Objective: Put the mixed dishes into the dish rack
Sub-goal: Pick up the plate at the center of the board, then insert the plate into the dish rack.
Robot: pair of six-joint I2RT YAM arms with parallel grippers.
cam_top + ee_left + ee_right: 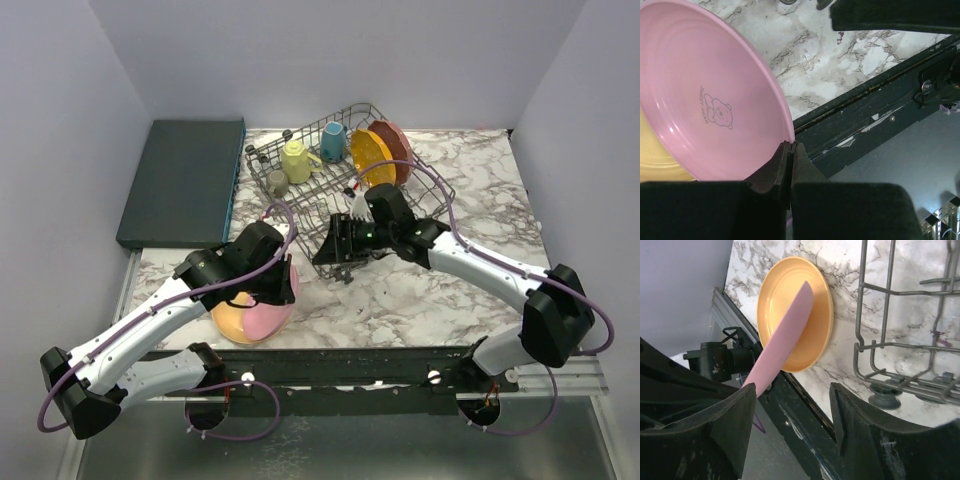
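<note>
Your left end effector (790, 150) pinches the rim of the pink plate (705, 100), holding it tilted above a tan plate (790, 300) that lies flat at the near edge of the tabletop (420, 300). Your right end effector (792, 405) is spread and empty beside the near side of the dish rack (320, 205), which holds a yellow mug (295, 158) and a blue mug (333, 140).

The pink plate (705, 100) is smooth and glossy, plastic-looking. The counter (420, 290) is marble-veined white. The dish rack (310, 200) is grey metal wire. The teal slab (185, 180) looks matt.
</note>
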